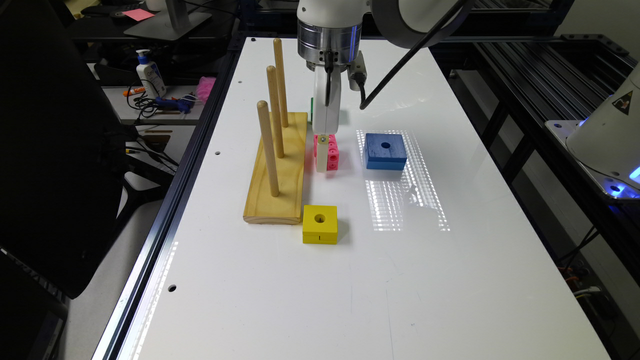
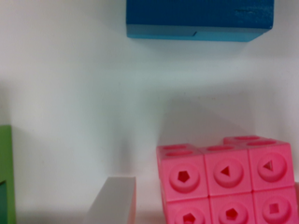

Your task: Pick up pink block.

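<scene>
Gripper [image 1: 324, 150] sits low at the pink block [image 1: 331, 152] on the white table [image 1: 400, 275] — between the wooden peg board [image 1: 280, 170] and the blue block [image 1: 385, 151]. One finger [image 2: 112, 200] stands apart beside the block's cubes — I cannot tell whether the jaws are closed.

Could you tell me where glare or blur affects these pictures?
Exterior view: striped lamp glare streaks the white table beside the blue block. Wrist view: the pink block is fairly sharp, while the pale finger nearby is blurred.
</scene>
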`<control>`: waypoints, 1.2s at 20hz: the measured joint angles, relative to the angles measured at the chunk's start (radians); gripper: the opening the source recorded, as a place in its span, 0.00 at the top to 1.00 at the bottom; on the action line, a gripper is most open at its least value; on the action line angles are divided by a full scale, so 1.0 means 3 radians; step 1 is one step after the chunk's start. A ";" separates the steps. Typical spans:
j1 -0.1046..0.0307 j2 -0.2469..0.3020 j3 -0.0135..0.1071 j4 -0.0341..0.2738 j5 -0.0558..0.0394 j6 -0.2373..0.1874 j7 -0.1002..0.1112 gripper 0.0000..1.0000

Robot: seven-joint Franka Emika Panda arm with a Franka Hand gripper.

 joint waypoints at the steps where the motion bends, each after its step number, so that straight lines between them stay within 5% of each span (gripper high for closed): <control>1: 0.0000 0.0000 0.0000 0.0001 0.0000 0.0000 0.0000 0.00; 9: 0.0004 0.0101 0.0001 0.0010 -0.0004 0.0083 0.0001 0.00; 10: 0.0004 0.0100 0.0002 0.0009 -0.0004 0.0083 0.0001 1.00; 24: 0.0003 0.0002 0.0002 0.0007 -0.0004 0.0011 0.0001 1.00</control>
